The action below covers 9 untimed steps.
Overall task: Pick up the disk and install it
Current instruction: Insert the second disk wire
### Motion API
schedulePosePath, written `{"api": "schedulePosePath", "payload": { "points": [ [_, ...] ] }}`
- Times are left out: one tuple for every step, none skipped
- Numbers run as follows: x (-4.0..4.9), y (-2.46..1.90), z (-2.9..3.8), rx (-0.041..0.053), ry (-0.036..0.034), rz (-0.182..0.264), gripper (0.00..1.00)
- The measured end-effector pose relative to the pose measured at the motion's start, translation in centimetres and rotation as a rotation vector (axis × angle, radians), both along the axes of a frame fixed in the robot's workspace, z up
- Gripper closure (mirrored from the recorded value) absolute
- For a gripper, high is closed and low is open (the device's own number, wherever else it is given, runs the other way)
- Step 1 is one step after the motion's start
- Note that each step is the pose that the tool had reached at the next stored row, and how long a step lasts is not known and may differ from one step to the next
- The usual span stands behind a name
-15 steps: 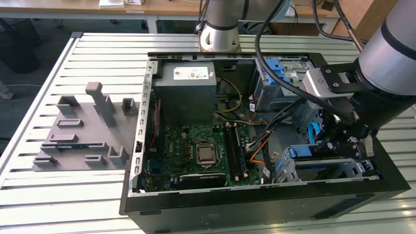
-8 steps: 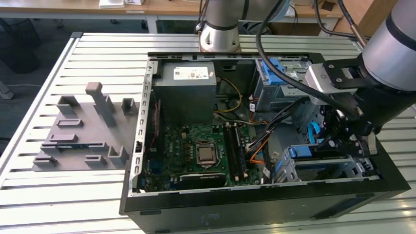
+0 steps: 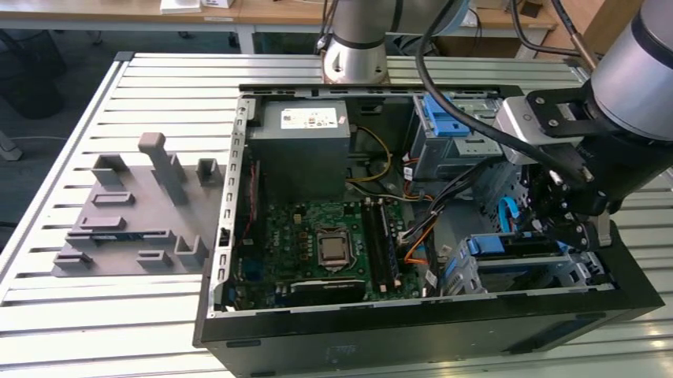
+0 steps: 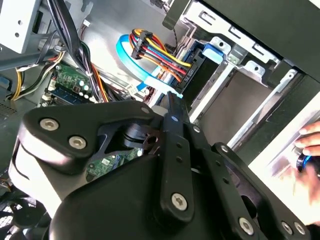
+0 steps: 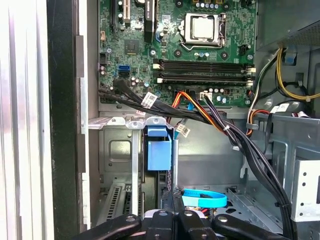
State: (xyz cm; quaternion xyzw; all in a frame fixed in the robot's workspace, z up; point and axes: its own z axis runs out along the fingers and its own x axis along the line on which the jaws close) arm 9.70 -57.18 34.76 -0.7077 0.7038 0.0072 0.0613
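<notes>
The disk (image 3: 511, 246) sits in the drive cage at the near corner of the open computer case (image 3: 421, 335), on the exterior view's right, its blue rails showing. In the second wrist view the disk (image 4: 199, 62) has a bundle of coloured wires (image 4: 155, 50) plugged into its end. In the first wrist view the disk's blue end (image 5: 159, 152) faces me inside the cage. My gripper (image 3: 565, 228) hangs just above and beside the cage. Its fingers (image 4: 173, 107) are shut together with nothing seen between them, their tip next to a light-blue flat cable (image 4: 150, 80).
The motherboard (image 3: 326, 244), a grey power supply (image 3: 305, 134) and a second blue-railed bay (image 3: 452, 118) fill the case. Black cable bundles (image 5: 240, 140) cross near the cage. A grey fixture (image 3: 137, 213) stands on the slatted table. A person's hand (image 4: 311, 145) is beyond the case wall.
</notes>
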Motion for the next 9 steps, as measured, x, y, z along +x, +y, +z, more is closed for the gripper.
{"api": "schedulePosePath", "payload": {
  "points": [
    [0.0,0.0,0.0,-0.0001,0.0,0.0,0.89],
    [0.0,0.0,0.0,-0.0002,0.0,0.0,0.89],
    [0.0,0.0,0.0,-0.0004,0.0,0.0,0.89],
    [0.0,0.0,0.0,-0.0003,0.0,0.0,0.89],
    [0.0,0.0,0.0,-0.0005,0.0,0.0,0.89],
    [0.0,0.0,0.0,-0.001,0.0,0.0,0.89],
    [0.0,0.0,0.0,-0.0014,0.0,0.0,0.89],
    [0.0,0.0,0.0,-0.0015,0.0,0.0,0.89],
    [0.0,0.0,0.0,-0.0016,0.0,0.0,0.89]
  ]
}}
